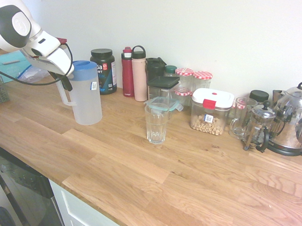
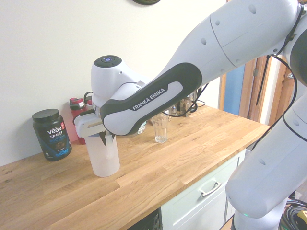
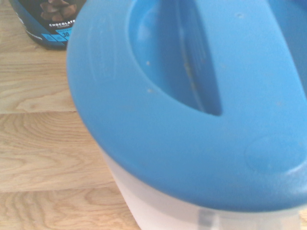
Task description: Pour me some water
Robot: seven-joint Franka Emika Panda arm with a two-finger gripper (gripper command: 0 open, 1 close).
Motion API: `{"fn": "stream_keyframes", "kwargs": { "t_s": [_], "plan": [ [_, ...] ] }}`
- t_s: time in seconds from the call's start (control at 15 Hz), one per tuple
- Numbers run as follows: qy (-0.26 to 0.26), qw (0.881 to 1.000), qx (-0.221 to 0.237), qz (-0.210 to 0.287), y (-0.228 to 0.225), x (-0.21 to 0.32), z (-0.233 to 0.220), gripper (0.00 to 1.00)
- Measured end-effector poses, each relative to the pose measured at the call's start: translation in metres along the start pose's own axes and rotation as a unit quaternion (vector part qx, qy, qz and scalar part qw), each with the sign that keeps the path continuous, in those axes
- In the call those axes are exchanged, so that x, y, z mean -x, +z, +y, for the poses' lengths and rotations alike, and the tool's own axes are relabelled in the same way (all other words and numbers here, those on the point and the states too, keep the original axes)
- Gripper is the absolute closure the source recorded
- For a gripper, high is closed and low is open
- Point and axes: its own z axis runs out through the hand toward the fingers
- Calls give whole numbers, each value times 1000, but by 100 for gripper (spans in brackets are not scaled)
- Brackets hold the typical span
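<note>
A frosted plastic pitcher [image 1: 87, 98] with a blue lid [image 3: 168, 120] stands upright on the wooden counter [image 1: 143, 168] at the left. My gripper [image 1: 65, 82] comes down from the upper left and is shut on the pitcher's handle, on the side away from the glass. In the second exterior view the gripper [image 2: 104, 139] sits against the pitcher [image 2: 104, 158] just below its rim. A clear, seemingly empty drinking glass [image 1: 156, 124] stands a short way to the right, also seen as the glass [image 2: 160, 128]. The water is hidden; no level shows through the frosted wall.
Along the wall behind stand a black protein tub [image 1: 103, 70], a red bottle [image 1: 128, 71], a pink bottle [image 1: 139, 73], several jars, a nut container [image 1: 209, 112], a French press [image 1: 259, 126] and a kettle [image 1: 294, 119]. The counter's front edge runs close by.
</note>
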Motion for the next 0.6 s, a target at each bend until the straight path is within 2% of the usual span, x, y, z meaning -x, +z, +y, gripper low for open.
{"fn": "stream_keyframes", "kwargs": {
  "t_s": [0.13, 0.4, 0.6],
  "plan": [
    [-8, 1000, 5, 0, -9, 0, 4, 100],
    [-41, 999, -1, 9, -68, -2, 32, 100],
    [-120, 993, 13, -11, -107, -15, 73, 100]
  ]
}}
